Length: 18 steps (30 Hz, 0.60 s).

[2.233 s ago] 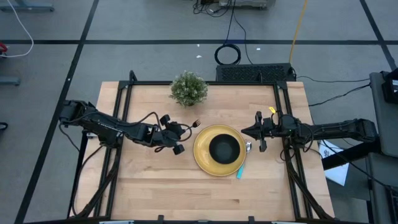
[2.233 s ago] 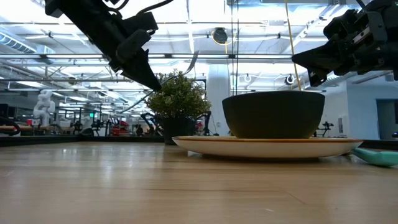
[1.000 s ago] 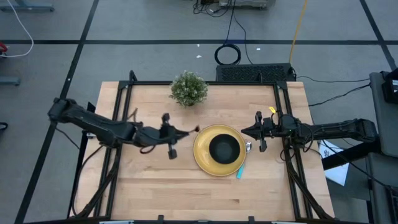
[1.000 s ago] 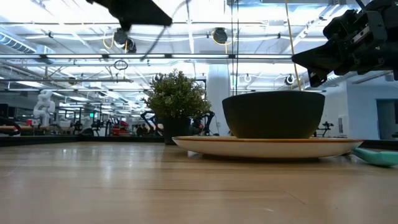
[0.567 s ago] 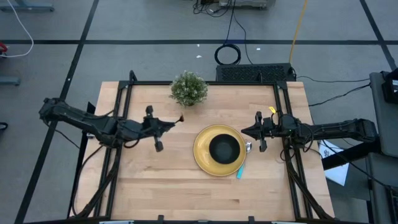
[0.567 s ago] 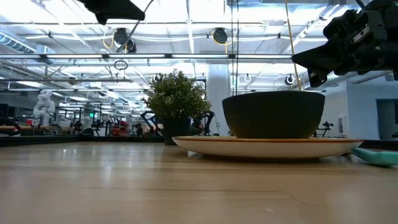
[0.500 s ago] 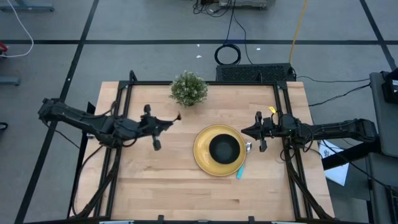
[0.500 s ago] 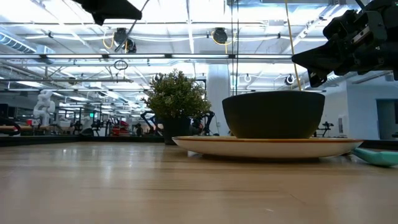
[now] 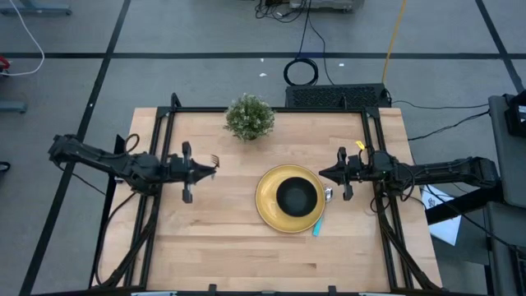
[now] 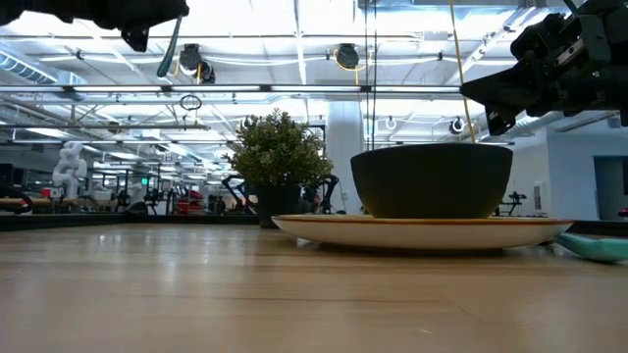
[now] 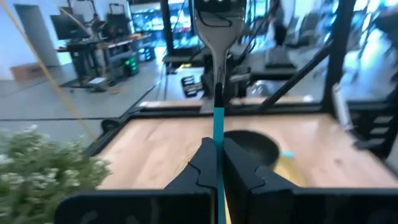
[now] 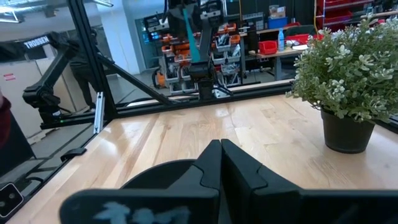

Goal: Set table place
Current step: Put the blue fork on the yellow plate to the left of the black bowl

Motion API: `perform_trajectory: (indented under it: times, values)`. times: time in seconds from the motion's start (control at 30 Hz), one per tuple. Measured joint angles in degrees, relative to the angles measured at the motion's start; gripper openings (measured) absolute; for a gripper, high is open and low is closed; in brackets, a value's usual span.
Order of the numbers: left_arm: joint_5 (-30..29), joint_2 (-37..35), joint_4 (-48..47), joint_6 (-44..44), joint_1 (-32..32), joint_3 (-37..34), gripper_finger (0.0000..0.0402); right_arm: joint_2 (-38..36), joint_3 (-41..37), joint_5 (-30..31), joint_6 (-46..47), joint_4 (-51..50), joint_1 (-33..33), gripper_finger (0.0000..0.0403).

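Since a moment ago the left pincer [image 9: 197, 170] has drawn back from the plate toward the table's left side, carrying the fork [image 9: 209, 163] with it. Its fingers are clamped on the fork's light-blue handle, and in the left wrist view the fork [image 11: 217, 68] stands straight up out of the closed fingers [image 11: 202, 165], metal tines uppermost. The pincer hangs in the air above bare wood, well clear of the tabletop in the low view [image 10: 147, 15].

Ahead of this pincer, across a stretch of bare planks, lies the yellow plate [image 9: 269, 208] with the black bowl [image 9: 297, 196] sitting on its middle. The potted plant [image 9: 249, 116] stands off to one side of the pincer, near the table's far edge and apart from the plate. Behind the pincer the black frame rail [image 9: 156, 164] runs along the table's left edge, just below the arm.

The right pincer [image 9: 329, 173] waits with its fingers together, just beyond the plate's right rim, over the spoon. The spoon [image 9: 316, 226] lies against the plate's right edge, its blue handle pointing toward the near side of the table [image 9: 230, 255]. Bare wood fills the whole near half of the table, between the plate and the near edge.
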Motion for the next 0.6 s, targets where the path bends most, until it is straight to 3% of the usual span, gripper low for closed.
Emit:
perform_trajectory:
  times: [0.17, 0.6]
  values:
    - [1.42, -0.29, 3.9, -3.87, -0.02, -1.88, 0.0005, -0.01, 0.0, 0.02, 0.15, 0.28, 0.0, 0.0]
    - [4.18, 0.61, 8.18, -3.35, -0.04, -7.13, 0.0005, 0.01, -0.01, 0.0, 0.21, 0.34, 0.0, 0.0]
